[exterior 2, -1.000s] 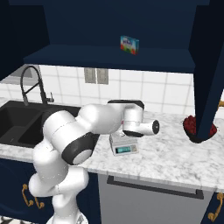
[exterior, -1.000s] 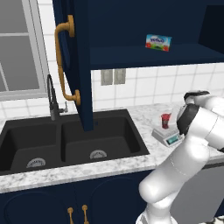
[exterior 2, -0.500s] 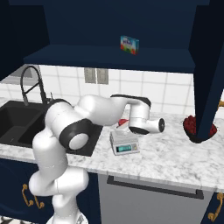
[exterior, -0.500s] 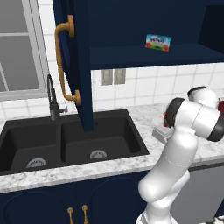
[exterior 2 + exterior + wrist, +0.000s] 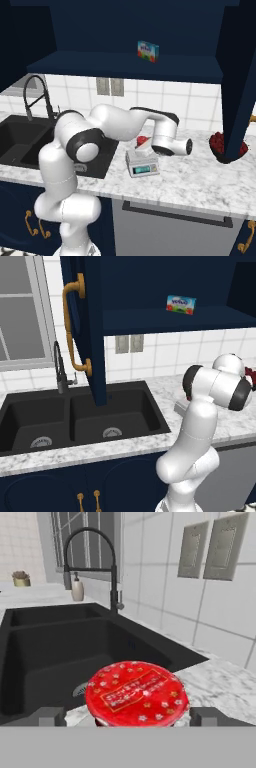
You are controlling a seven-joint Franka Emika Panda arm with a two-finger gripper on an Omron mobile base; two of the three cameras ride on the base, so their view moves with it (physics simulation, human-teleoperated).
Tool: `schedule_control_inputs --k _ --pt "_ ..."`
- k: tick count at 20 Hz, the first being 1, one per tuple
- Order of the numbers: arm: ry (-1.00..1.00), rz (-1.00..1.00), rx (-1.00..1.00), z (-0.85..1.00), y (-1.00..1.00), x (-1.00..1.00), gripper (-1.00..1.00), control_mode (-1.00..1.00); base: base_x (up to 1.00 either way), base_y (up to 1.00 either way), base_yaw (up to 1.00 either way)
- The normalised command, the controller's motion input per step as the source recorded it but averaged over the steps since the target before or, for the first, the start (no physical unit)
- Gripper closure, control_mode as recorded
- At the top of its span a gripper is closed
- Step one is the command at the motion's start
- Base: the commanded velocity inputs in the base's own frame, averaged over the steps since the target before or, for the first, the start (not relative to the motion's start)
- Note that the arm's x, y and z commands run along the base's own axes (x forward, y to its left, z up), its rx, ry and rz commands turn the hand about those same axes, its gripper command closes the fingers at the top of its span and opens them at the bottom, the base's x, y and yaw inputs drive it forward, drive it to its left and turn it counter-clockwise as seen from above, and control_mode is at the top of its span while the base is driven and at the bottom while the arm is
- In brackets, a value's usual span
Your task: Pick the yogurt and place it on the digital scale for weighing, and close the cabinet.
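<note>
Yogurt seemingly upright on digital scale, lid upward.

The bench is a speckled white-grey marble slab running along the tiled wall. Taking the digital scale as the landmark: it sits flat on the bench with its teal display facing the front edge. To its left, the black double sink is set into the bench, with a black arched tap rising at the sink's back rim. Farther left beyond the sink, a small soap bottle and a tiny potted plant stand on the bench. Well to the right of the scale, a dark bowl of red fruit rests on the bench. Above the scale, the cabinet shelf carries a flat blue-green carton.
</note>
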Motion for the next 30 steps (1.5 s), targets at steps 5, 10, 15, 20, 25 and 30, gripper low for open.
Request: schedule_control_inputs --k 5,10,15,20,25,30 --pt "0.00 0.00 0.00 0.00 -0.03 0.00 -1.00 -1.00 0.00 0.00 0.00" --pt "-0.09 -0.01 0.06 0.05 -0.35 -0.16 -1.00 -1.00 0.00 0.00 0.00" --pt "-0.32 -0.06 0.10 0.20 -0.46 -0.81 -1.00 -1.00 0.00 0.00 0.00" --pt "-0.50 -0.01 0.11 0.41 -0.22 -1.00 -1.00 -1.00 0.00 0.00 0.00" --pt "-0.65 0.00 0.16 0.77 -0.39 -0.95 -1.00 -1.00 0.00 0.00 0.00" --pt "-0.66 0.00 0.15 0.89 -0.36 -0.84 -1.00 -1.00 0.00 0.00 0.00"
